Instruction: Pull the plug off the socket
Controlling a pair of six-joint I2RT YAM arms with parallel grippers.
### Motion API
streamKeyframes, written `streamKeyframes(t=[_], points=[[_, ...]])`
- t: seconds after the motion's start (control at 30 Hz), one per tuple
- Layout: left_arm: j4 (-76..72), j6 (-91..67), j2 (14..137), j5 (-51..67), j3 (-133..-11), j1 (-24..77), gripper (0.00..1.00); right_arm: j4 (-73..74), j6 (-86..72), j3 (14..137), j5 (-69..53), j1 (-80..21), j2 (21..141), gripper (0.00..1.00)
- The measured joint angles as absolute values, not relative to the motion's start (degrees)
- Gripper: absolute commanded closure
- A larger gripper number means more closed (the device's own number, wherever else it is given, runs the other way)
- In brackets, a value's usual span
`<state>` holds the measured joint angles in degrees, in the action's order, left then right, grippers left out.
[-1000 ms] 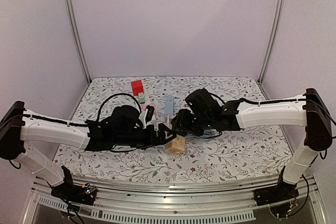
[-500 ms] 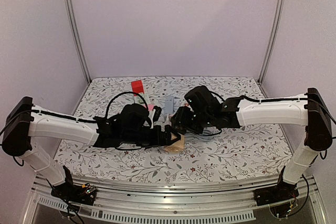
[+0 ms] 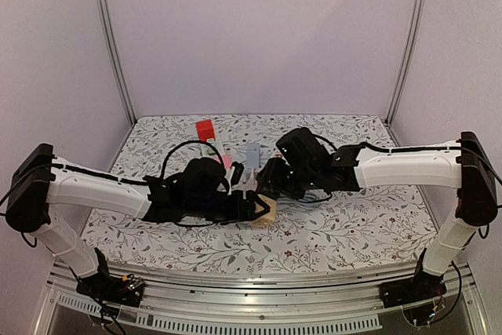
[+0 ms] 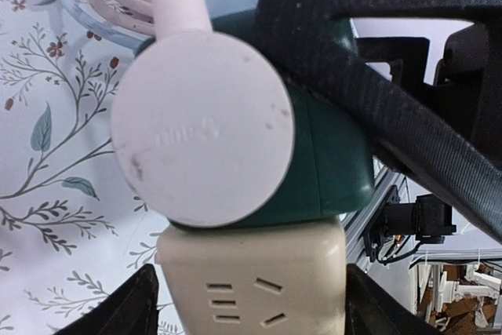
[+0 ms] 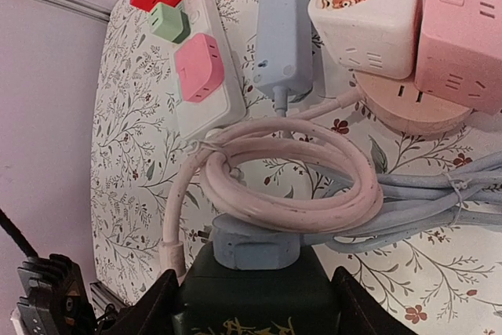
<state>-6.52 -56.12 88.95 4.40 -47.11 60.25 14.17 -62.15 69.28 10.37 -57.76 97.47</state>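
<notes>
In the left wrist view a cream socket cube (image 4: 251,280) sits directly under a dark green socket cube (image 4: 329,162), and the joint between them is visible. A round pink plug (image 4: 202,127) is seated in the green cube's facing side. My left gripper (image 4: 251,307) has a finger on either side of the cream cube (image 3: 267,209). My right gripper (image 5: 252,315) is shut on the green cube (image 5: 251,288), which carries a blue plug (image 5: 255,242) on its far face. A coiled pink cable (image 5: 290,178) lies over that plug. From above, both grippers, left (image 3: 255,205) and right (image 3: 273,182), meet mid-table.
Behind the cubes lie a white power strip (image 5: 205,107) holding red, green and pink adapters, and a grey-blue strip (image 5: 282,29). A white tiger-print cube (image 5: 365,13) and a pink cube (image 5: 463,29) rest on a round peach base (image 5: 408,103). Bundled blue cables (image 5: 439,202) trail right.
My left arm has reached right to the cream cube and its jaws have narrowed around it. The right gripper has kept its hold and barely moved.
</notes>
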Motion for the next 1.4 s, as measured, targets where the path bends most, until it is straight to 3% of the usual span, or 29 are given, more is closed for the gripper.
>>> streamKeyframes(t=[0.47, 1.03, 1.4], points=[[-6.79, -56.64, 88.95, 4.71, -47.59, 60.38, 0.42, 14.17, -62.15, 69.3, 11.0, -57.76, 97.12, 0.76], [-6.9, -53.15, 88.97, 4.64, -47.53, 60.38, 0.67, 14.31, -62.19, 69.3, 11.0, -57.67, 96.75, 0.76], [-6.24, -48.99, 89.76, 3.88, -48.1, 60.73, 0.68, 15.25, -62.04, 69.3, 10.37, -57.04, 96.38, 0.76]])
